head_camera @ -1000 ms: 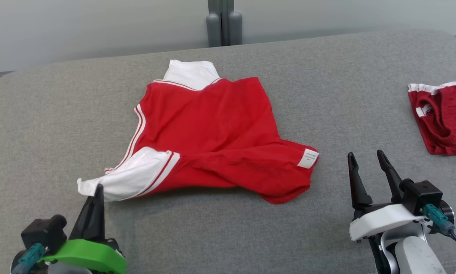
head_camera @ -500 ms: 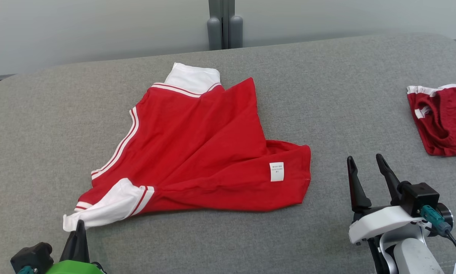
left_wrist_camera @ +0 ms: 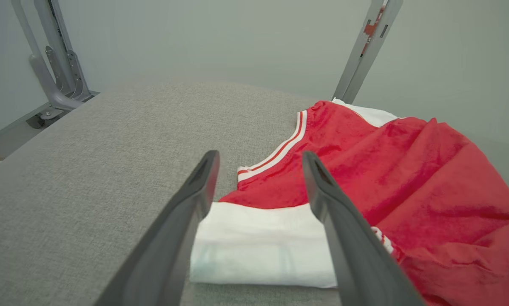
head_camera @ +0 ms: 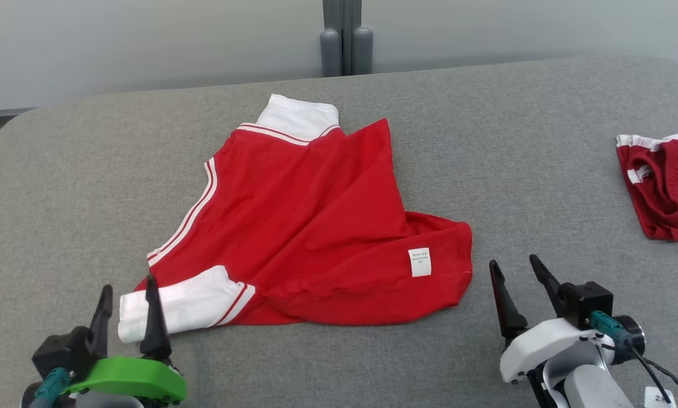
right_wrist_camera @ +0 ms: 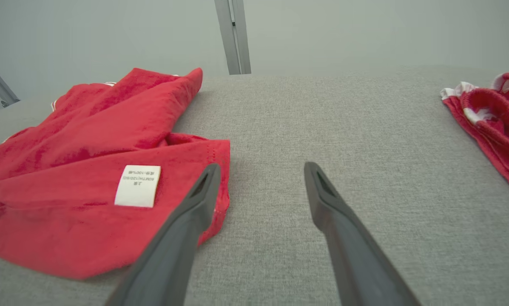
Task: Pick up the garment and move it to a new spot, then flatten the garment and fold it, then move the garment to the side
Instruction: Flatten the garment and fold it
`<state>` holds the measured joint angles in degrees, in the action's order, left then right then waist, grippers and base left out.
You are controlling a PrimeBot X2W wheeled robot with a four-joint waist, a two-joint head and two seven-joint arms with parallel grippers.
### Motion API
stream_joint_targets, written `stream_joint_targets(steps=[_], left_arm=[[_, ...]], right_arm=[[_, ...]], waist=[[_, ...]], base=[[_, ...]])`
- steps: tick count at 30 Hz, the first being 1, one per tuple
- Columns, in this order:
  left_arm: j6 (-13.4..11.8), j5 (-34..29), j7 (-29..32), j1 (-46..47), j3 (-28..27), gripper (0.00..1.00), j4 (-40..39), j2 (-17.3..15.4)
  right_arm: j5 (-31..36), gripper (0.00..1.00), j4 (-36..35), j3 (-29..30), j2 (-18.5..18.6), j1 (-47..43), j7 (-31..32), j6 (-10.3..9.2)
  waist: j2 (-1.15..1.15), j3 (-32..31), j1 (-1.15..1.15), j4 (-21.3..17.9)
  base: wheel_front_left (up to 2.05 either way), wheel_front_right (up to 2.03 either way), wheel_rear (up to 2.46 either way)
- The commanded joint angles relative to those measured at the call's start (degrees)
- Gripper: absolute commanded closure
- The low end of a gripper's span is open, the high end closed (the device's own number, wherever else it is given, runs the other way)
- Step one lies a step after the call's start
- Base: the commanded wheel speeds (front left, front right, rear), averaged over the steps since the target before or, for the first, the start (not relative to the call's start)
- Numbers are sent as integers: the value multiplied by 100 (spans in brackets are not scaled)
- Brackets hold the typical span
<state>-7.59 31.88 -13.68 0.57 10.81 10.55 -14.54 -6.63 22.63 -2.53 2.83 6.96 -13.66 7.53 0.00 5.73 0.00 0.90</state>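
**Red garment lies mid-bench; both pairs of fingers stand spread**

The red garment (head_camera: 310, 226) lies on the middle of the grey bench (head_camera: 61, 198), loosely spread and creased rather than flat. One white sleeve (head_camera: 299, 116) points toward the bench's far edge. The other white sleeve, edged with red and white stripes, reaches toward the bench's near left corner. A white label (head_camera: 419, 262) shows on the red cloth at the side of the garment nearer the bench's right half, where the hem bunches into a soft fold.

The left gripper (head_camera: 128, 289) hangs over the near left part of the bench, at the end of that nearer sleeve. Its fingers (left_wrist_camera: 186, 229) are spread wide and pinch nothing. In the left wrist view the white cuff lies between and below them, one finger to each side. Whether either finger touches the cloth cannot be told.

The right gripper (head_camera: 514, 262) is over the near right part of the bench. Its fingers (right_wrist_camera: 335, 216) are likewise spread and hold nothing. In the right wrist view one finger stands just above the garment's red hem, near the label, and the other stands over bare grey bench.

A second red garment (head_camera: 664, 190) with white trim lies crumpled at the bench's right edge, well apart from the first. A grey post (head_camera: 347, 42) rises behind the bench's far edge.
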Motion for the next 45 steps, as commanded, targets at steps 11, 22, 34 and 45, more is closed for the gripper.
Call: stream_joint_targets(steps=[11, 22, 34, 45], left_arm=[[81, -299, 41, 304, 605, 0, -263, 286], [50, -334, 25, 262, 748, 0, -353, 311], [28, -284, 30, 221, 804, 0, -368, 294], [18, -312, 5, 328, 892, 0, -389, 362]], right_arm=[[231, 0, 1315, -337, 12, 718, 260, -9], [88, 100, 2329, -645, 15, 1244, 148, -9], [484, 100, 2457, -196, 201, 2122, -72, -9], [567, 100, 2037, -109, 233, 2441, -149, -9]], waist=[[0, 73, 0, 227], [0, 57, 0, 353], [0, 14, 0, 389], [0, 81, 0, 259]], base=[[0, 0, 0], [0, 0, 0], [0, 0, 0], [0, 0, 0]])
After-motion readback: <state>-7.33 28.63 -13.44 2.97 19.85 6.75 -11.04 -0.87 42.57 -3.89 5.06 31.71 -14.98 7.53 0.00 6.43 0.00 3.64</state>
